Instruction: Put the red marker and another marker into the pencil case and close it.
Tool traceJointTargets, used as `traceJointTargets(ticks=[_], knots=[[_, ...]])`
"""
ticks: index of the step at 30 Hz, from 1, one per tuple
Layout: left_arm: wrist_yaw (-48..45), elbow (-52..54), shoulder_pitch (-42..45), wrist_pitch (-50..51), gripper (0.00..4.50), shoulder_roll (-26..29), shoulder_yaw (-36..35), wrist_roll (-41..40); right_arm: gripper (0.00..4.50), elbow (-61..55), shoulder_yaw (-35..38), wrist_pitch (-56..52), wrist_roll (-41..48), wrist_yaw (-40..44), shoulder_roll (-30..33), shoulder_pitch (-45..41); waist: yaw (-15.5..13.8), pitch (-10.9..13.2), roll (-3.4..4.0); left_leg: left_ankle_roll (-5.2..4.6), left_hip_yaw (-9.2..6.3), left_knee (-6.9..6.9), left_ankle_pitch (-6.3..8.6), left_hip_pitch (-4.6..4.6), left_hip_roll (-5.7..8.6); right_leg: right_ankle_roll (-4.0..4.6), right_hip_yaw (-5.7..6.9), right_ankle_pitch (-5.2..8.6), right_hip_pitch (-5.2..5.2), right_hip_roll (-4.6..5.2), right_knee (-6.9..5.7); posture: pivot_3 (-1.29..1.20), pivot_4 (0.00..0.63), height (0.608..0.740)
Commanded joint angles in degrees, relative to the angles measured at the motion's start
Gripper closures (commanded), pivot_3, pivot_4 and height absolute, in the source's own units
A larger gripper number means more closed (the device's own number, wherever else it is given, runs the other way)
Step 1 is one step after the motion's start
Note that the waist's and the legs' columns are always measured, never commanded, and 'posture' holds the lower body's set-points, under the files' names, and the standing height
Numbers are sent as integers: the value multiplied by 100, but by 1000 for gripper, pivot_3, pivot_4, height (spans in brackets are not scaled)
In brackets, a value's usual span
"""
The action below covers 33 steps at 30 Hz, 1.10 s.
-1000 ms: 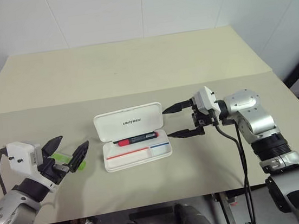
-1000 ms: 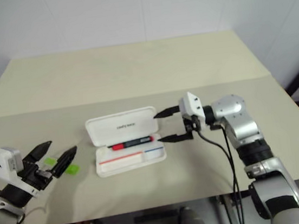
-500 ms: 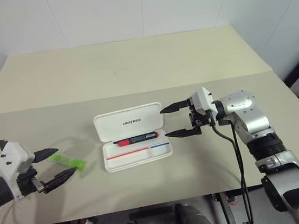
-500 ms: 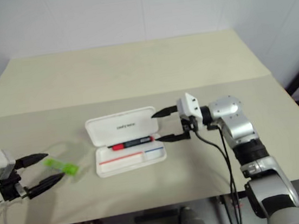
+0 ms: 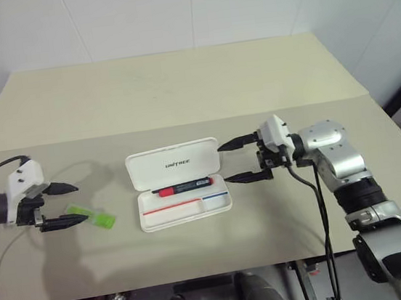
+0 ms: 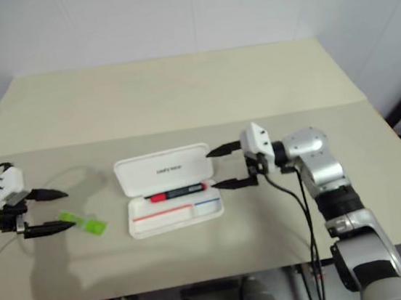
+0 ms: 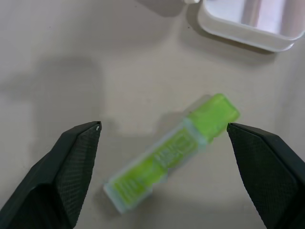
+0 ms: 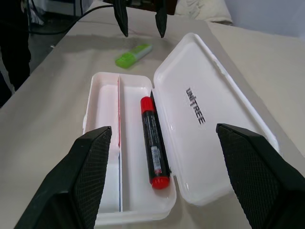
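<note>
The left claw (image 5: pixel 66 204) has swung out left, uncovering the green marker (image 5: pixel 91 216).

This looks like a robot lab or test room. A bare beige tabletop (image 5: pixel 178 87), made of two surfaces pushed together, stands against plain white panelled walls (image 5: pixel 190 8). Loose black cables (image 5: pixel 324 215) hang off the table's near edge, and there are no furnishings of a home.

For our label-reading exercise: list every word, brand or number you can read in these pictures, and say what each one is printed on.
"UNITREE": on the open lid of the pencil case.
Label on the red marker barrel: too small to read.
Print on the green marker body: too blurred to read.
</note>
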<state>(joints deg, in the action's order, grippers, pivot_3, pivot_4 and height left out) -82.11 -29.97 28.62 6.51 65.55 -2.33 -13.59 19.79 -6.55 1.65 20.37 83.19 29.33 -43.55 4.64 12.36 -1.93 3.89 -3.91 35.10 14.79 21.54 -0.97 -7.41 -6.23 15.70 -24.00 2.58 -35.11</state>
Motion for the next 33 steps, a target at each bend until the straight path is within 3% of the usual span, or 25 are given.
traceJointTargets(ticks=[1, 6, 20, 23, 31, 33], knots=[[-545, -649, 498, -531, 0, -73, 335, 365, 28, -352, 422, -195, 489, 321, 312, 230, 0, 0, 0, -1, 0, 1, 1, 1, 0, -1, 0, 2, -1, 0, -1, 0, 150, 740], [-1032, -1202, 955, -914, 0, -109, 826, 614, 28, -312, 522, -104, 378, 259, 594, 419, 31, 0, -1, -8, 1, 6, 6, 3, 0, -3, -3, 6, -1, 0, -4, 0, 150, 740], [-1011, -2339, 1473, -1897, 0, -378, 1651, 1379, 28, -519, 542, -105, 353, -97, 501, 591, 9, -1, -1, -8, 1, 58, 6, -1, 2, -3, -8, 12, -1, -2, -58, 0, 150, 740], [-968, -2441, 1532, -2057, 610, -479, 1637, 1432, 0, -473, 537, -84, 337, -97, 497, 556, 3, -1, -1, -8, 1, 66, 6, -3, 3, -3, -9, 12, -1, -2, -67, 0, 150, 740], [-988, -2481, 1574, -1965, 3137, -642, 1377, 1260, 0, -363, 533, 12, 264, -148, 413, 459, 7, -1, -1, -13, 1, 79, 9, -2, 5, -6, -12, 13, 1, -2, -74, 0, 150, 740], [-821, -2387, 1601, -1926, 3421, -669, 1242, 1192, 0, -357, 545, 20, 266, -149, 409, 460, 2, -1, -1, -13, 1, 81, 9, -2, 5, -6, -12, 13, 1, -1, -76, 0, 150, 740]])
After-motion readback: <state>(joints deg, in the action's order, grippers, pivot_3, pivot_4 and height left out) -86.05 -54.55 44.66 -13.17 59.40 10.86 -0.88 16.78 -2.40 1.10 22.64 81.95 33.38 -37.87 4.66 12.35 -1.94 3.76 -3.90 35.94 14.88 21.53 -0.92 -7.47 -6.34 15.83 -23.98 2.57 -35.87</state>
